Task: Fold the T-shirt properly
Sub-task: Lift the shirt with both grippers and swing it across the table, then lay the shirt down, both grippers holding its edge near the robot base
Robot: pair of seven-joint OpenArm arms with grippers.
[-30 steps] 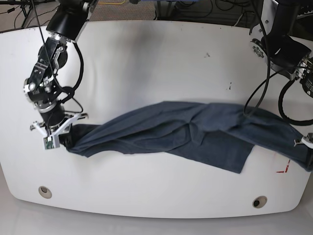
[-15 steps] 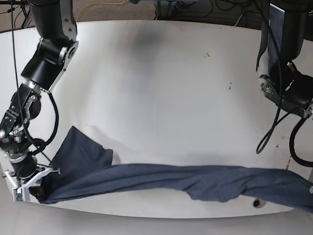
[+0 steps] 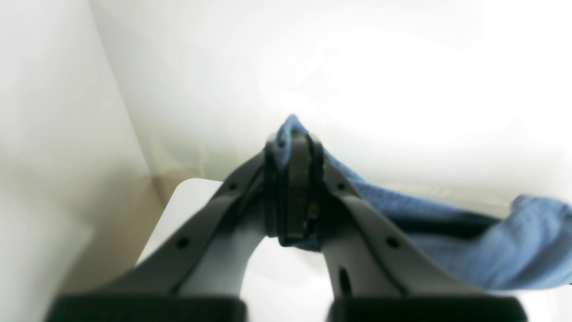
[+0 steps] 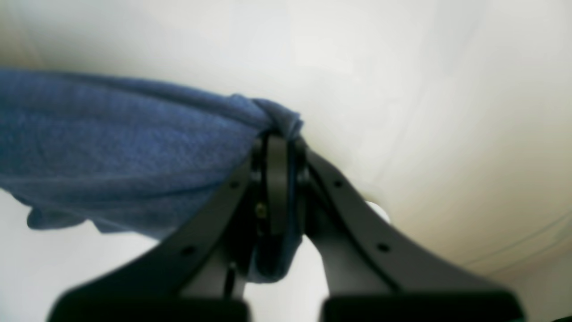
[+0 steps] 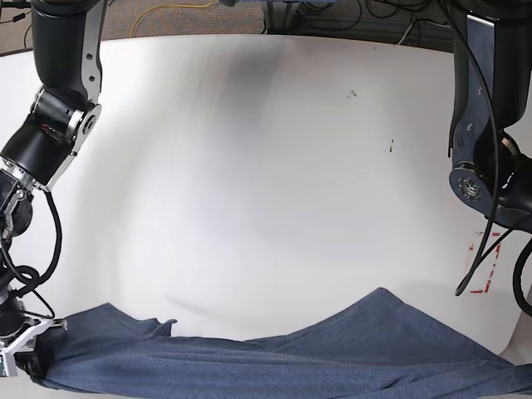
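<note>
Navy heathered cotton, the T-shirt [image 5: 332, 353] is drawn out long above the near edge of the white table [image 5: 249, 166], reaching from my right gripper [image 5: 29, 362] at the base view's lower left across to the lower right corner, where it runs out of frame. One flap rises in a low peak right of centre; a smaller fold lies at the left. No lettering or tag shows. My right gripper [image 4: 277, 147] is clamped tight on a bunched corner of the cloth, the fabric trailing off to the left of the wrist view and a bit poking up past the fingertips. My left gripper [image 3: 292, 147] is likewise pinched on a fold, blue cloth sticking up between the pads and running away to the right; both wrist views are blurred. My right arm [image 5: 50, 125] comes down from the upper left with the wrist raised well above the table. My left arm [image 5: 482, 150] hangs down the right side, its gripper below the base frame. Compared with half a second ago, the shirt sits lower in the base view, nearer the table's front edge, and both arms have pulled further toward it; the grip on each end is unchanged.
</note>
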